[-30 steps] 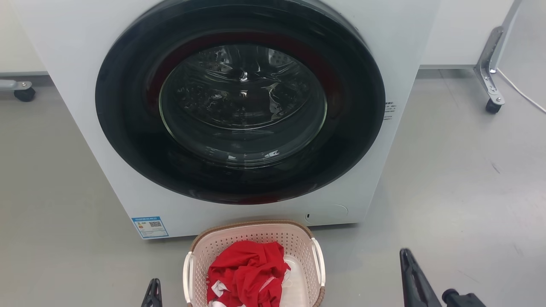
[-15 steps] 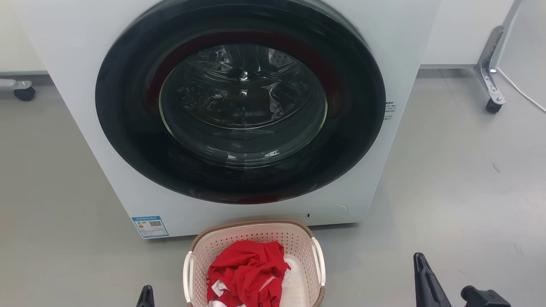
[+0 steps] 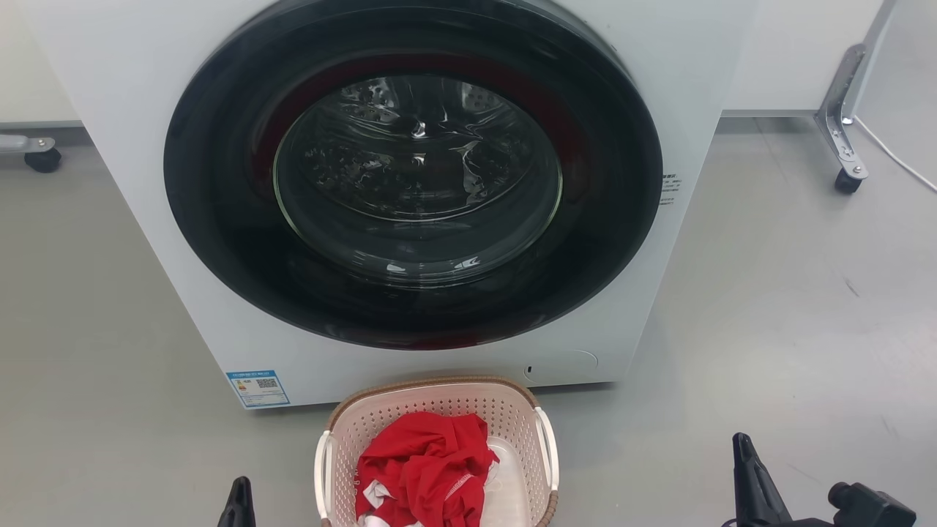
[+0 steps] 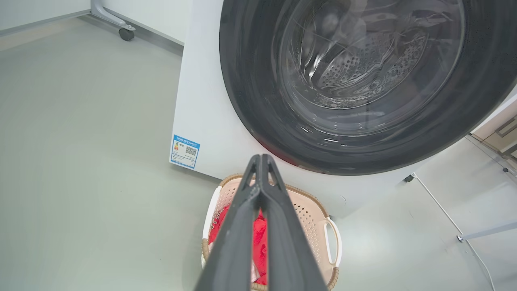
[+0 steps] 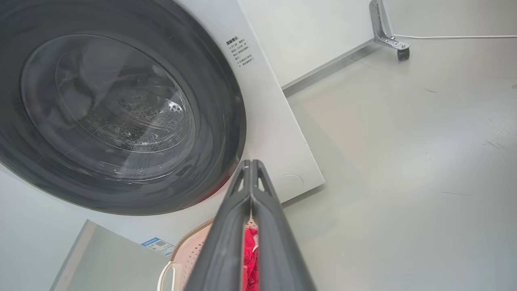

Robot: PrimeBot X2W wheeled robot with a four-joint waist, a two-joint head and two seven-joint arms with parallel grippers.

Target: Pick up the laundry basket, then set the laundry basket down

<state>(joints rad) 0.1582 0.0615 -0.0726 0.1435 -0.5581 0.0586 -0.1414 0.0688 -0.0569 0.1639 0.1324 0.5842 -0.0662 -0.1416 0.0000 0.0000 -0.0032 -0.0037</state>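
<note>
The laundry basket (image 3: 439, 401) sat on the floor (image 3: 768, 293) at the bottom centre of the head view, just below the washing machine (image 3: 132, 110), with red clothing (image 3: 424, 465) inside. The left gripper (image 4: 261, 158) and right gripper (image 5: 250, 163) each had fingers pressed together, empty, apart from the basket at the lower corners.

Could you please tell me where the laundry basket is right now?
In the head view, the laundry basket sits on the floor at bottom centre, just in front of the washing machine, between the left hand and right hand.
</note>
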